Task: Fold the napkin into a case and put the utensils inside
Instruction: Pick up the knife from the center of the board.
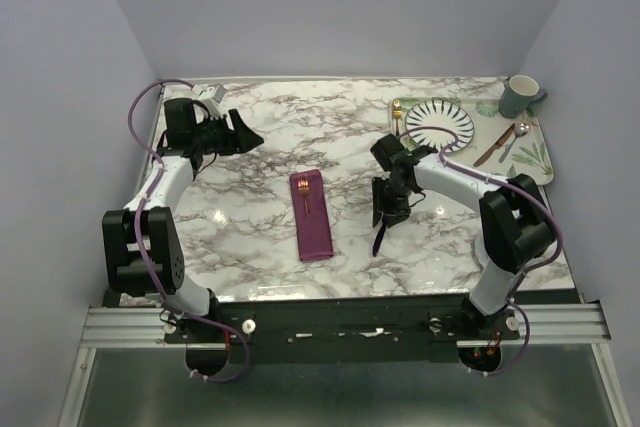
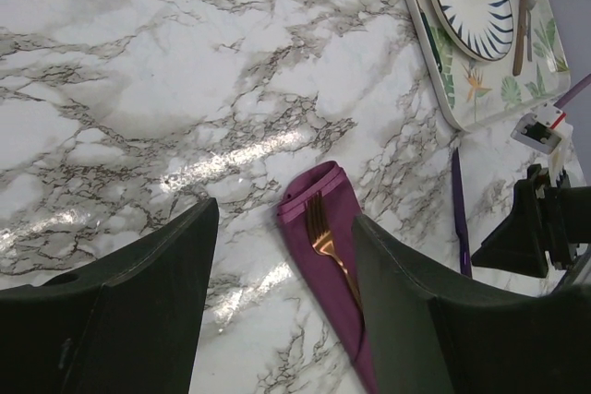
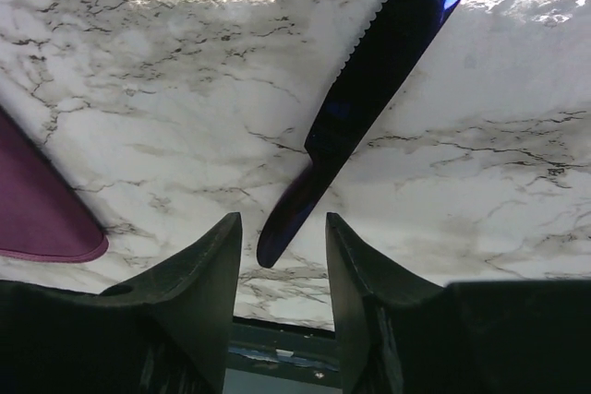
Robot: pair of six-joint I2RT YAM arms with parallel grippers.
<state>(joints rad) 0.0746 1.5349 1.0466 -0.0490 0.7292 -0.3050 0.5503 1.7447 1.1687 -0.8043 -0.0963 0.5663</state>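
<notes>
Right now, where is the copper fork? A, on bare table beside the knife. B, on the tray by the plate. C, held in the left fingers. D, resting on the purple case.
D: the fork lies with its tines on the far end of the case in the middle of the table; whether its handle is tucked inside cannot be told.

Top camera overhead-rear; wrist cameras low, close; 3 share case [image 1: 312, 215].
</notes>
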